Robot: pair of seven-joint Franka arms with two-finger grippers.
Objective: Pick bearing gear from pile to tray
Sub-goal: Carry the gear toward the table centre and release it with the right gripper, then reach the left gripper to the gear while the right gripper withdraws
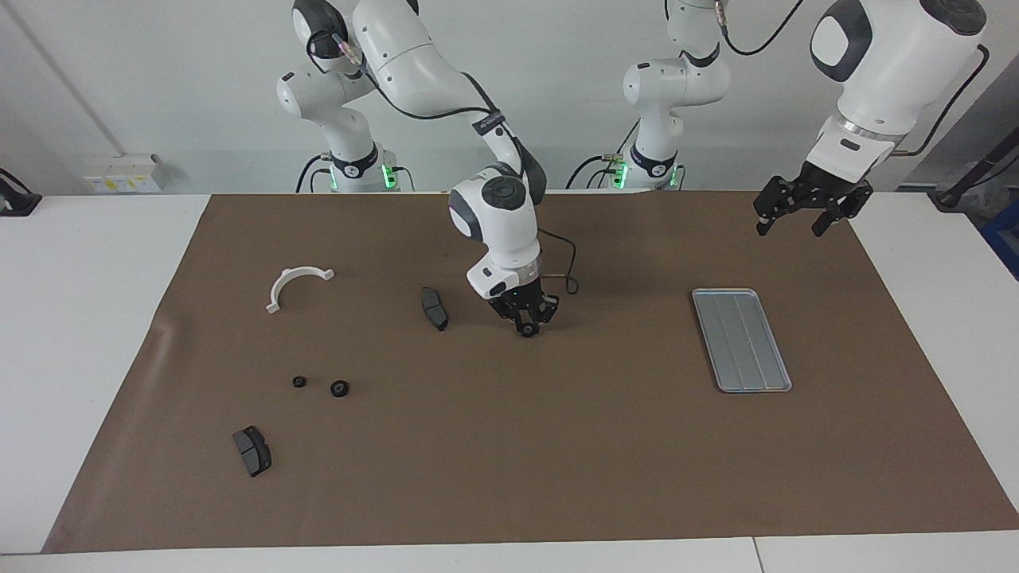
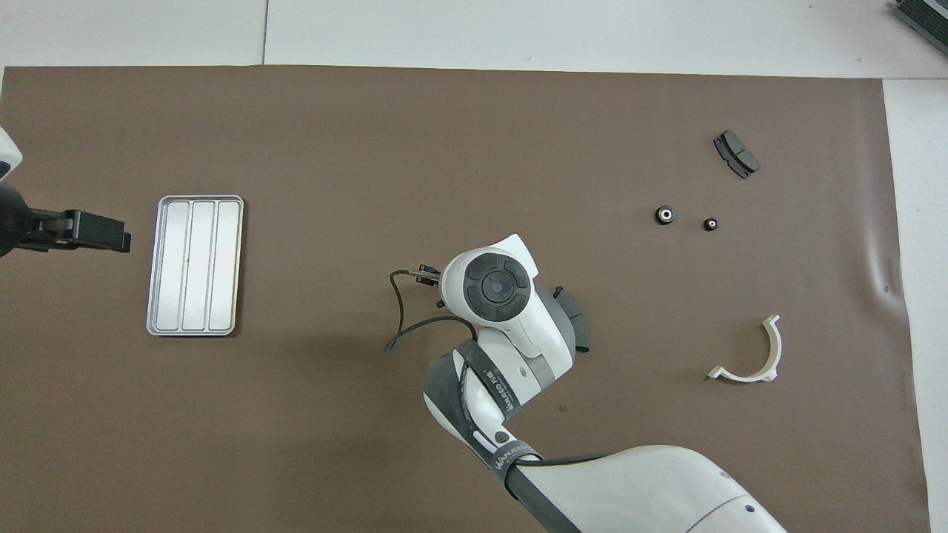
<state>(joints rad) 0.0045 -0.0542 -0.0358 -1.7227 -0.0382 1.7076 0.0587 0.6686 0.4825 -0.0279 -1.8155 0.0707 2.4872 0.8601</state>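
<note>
My right gripper (image 1: pixel 526 325) hangs low over the middle of the brown mat, pointing down, with a small black round gear at its tips. In the overhead view its own wrist (image 2: pixel 496 285) hides it. Two more black gears (image 1: pixel 340 388) (image 1: pixel 299 382) lie apart on the mat toward the right arm's end, also seen from overhead as the larger gear (image 2: pixel 666 215) and the smaller gear (image 2: pixel 710 223). The silver tray (image 1: pixel 741 340) (image 2: pixel 195 265) lies bare toward the left arm's end. My left gripper (image 1: pixel 788 228) (image 2: pixel 122 241) hangs open beside the tray, up in the air.
A dark pad (image 1: pixel 434 308) (image 2: pixel 574 326) lies beside the right gripper, half covered by the arm from overhead. Another pad (image 1: pixel 252 450) (image 2: pixel 736 154) lies farther out than the gears. A white half-ring bracket (image 1: pixel 298 285) (image 2: pixel 749 354) lies nearer the robots.
</note>
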